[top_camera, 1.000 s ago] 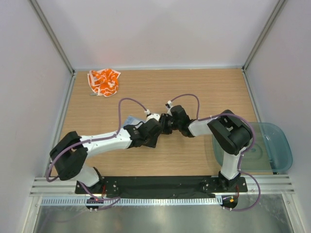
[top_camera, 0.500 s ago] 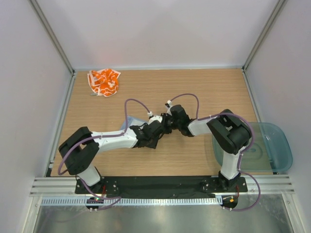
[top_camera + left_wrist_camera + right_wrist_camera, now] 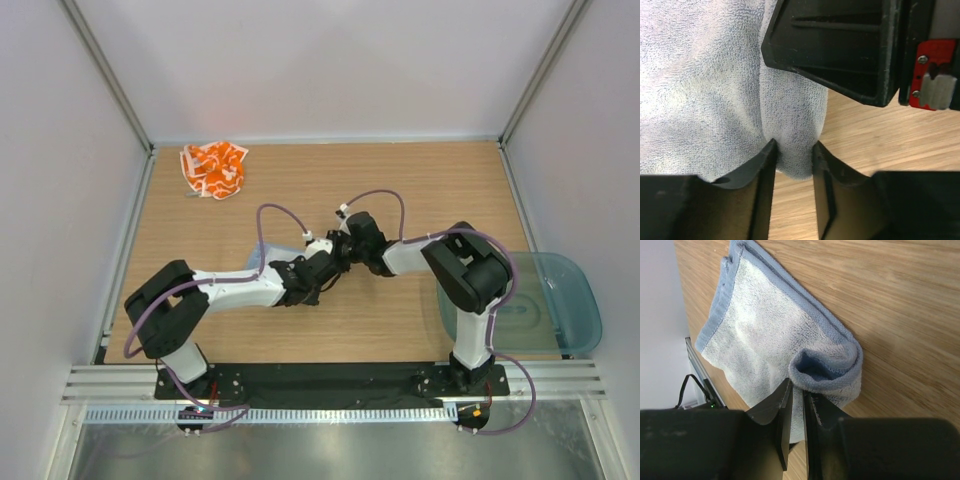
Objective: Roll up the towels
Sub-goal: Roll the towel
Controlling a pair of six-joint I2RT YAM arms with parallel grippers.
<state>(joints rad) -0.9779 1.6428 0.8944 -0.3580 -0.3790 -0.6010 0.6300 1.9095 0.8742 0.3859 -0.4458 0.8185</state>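
Note:
The pale grey-blue towel (image 3: 260, 257) lies mid-table, mostly hidden under both wrists. In the right wrist view the grey-blue towel (image 3: 765, 340) has its near edge curled into a loose roll (image 3: 832, 372). My right gripper (image 3: 798, 387) is shut on a layer of that roll. In the left wrist view a fold of the grey-blue towel (image 3: 700, 85) sits between my fingers, and my left gripper (image 3: 794, 150) presses it from both sides. The two grippers, left (image 3: 322, 272) and right (image 3: 340, 248), meet tip to tip. The orange-patterned towel (image 3: 213, 168) lies crumpled at the far left corner.
A translucent teal tray (image 3: 575, 300) sits over the table's right edge beside the right arm. The right gripper's black body (image 3: 840, 45) hangs close above the left gripper's fingers. White walls enclose the table on three sides.
The left arm's elbow has swung right and the wrist has shifted slightly right. The left jaws have narrowed onto the towel fold. The right gripper has edged left.

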